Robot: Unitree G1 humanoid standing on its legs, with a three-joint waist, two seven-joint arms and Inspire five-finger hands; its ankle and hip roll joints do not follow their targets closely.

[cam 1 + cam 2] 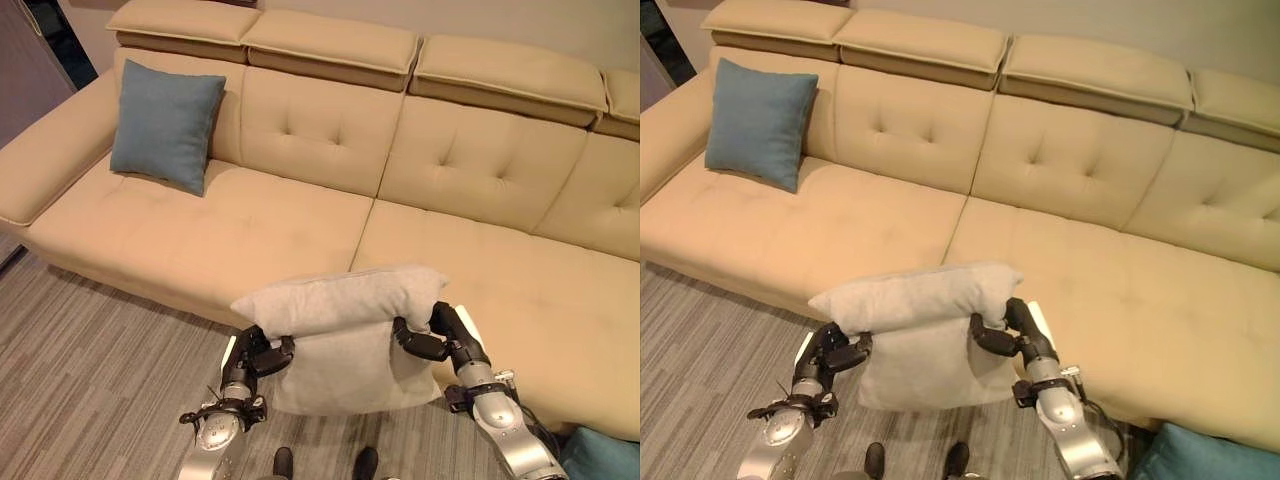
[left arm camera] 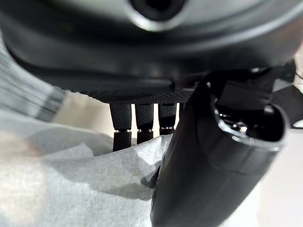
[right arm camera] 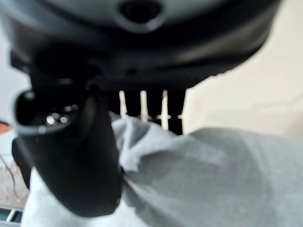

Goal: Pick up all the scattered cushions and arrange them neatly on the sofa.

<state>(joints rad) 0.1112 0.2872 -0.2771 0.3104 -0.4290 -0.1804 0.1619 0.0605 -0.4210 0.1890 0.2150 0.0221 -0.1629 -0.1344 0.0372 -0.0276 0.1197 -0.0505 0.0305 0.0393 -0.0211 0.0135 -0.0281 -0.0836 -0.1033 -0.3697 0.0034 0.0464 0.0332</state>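
Left hand (image 1: 262,357) and right hand (image 1: 432,335) pinching opposite edges of grey cushion (image 1: 340,340), lower centre of frame, holding it folded over before front edge of beige sofa (image 1: 300,220). Blue cushion (image 1: 165,125) leaning upright against sofa back, upper left. Another blue cushion (image 1: 605,455) showing at lower right corner.

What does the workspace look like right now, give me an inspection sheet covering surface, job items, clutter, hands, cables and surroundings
Surface: beige sofa, seat bare except at its left end.
Job items: blue cushion upright against the backrest at the left end; light grey cushion held in front of the sofa, top folded over; a teal cushion at lower right.
Clutter: nothing seen.
Hands: left hand and right hand each pinch a side of the grey cushion.
Cables: a dark cable along the right arm, at lower right.
Surroundings: grey striped floor.
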